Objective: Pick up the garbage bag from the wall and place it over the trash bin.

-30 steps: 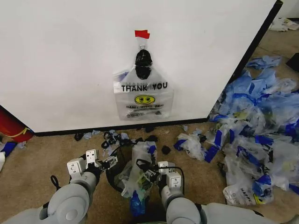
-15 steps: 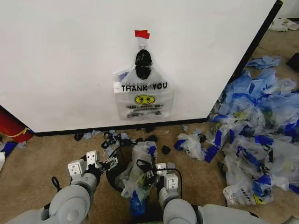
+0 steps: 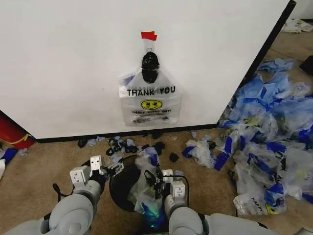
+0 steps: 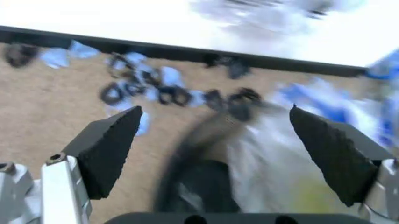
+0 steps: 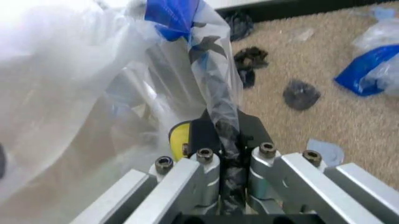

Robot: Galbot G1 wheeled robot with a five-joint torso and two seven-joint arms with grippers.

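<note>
Floor: tan carpet point(image 3: 44, 169), littered with dark scraps.
Right side: heap of blue-and-clear plastic bags point(image 3: 271, 132).
Left edge: red cylinder point(image 3: 12, 133).

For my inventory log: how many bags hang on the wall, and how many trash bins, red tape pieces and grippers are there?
THANK YOU bag on the wall: 1
Trash bin: 1
Red tape piece: 1
Grippers: 2 (left gripper, right gripper)
Total: 5

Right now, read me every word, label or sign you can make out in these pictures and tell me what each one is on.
"THANK YOU": black print on the see-through bag hanging on the white wall.
Yellow smiley face: just under those words on the same bag.
Two small lines of print under the smiley: too small to read.
"HAPPY": partly legible on a bag in the pile on the carpet at the right; the rest is unreadable.
</note>
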